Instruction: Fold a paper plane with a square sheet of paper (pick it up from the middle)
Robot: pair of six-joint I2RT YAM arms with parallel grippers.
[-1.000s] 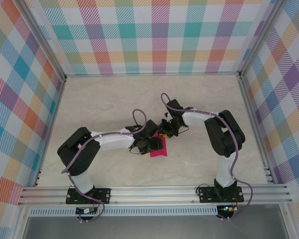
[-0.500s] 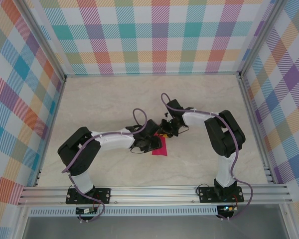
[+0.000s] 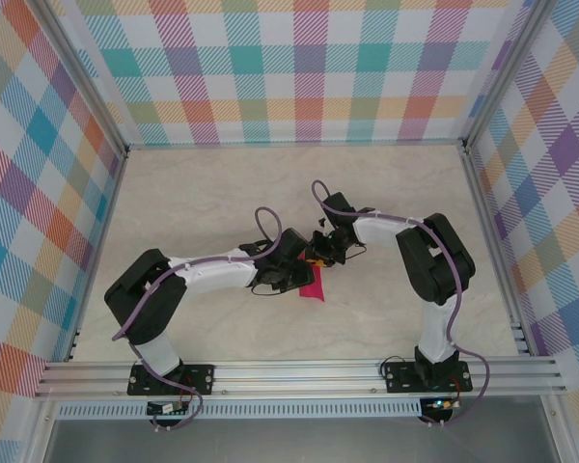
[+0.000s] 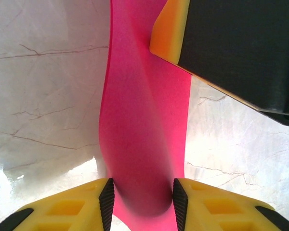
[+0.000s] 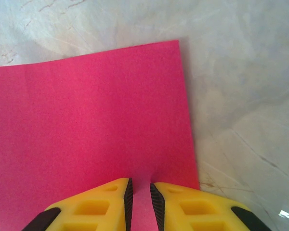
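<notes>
Pink paper sheet (image 5: 86, 115) — left gripper closing on it, pinched in right gripper (image 5: 141, 190).

The thin magenta-pink square sheet of paper (image 3: 315, 288) sits near the middle of the pale marbled table (image 3: 203, 193), well apart from every edge. The left tool (image 4: 140, 197) is closing on its left side and the right tool (image 5: 140, 192) pinches its far side.
</notes>
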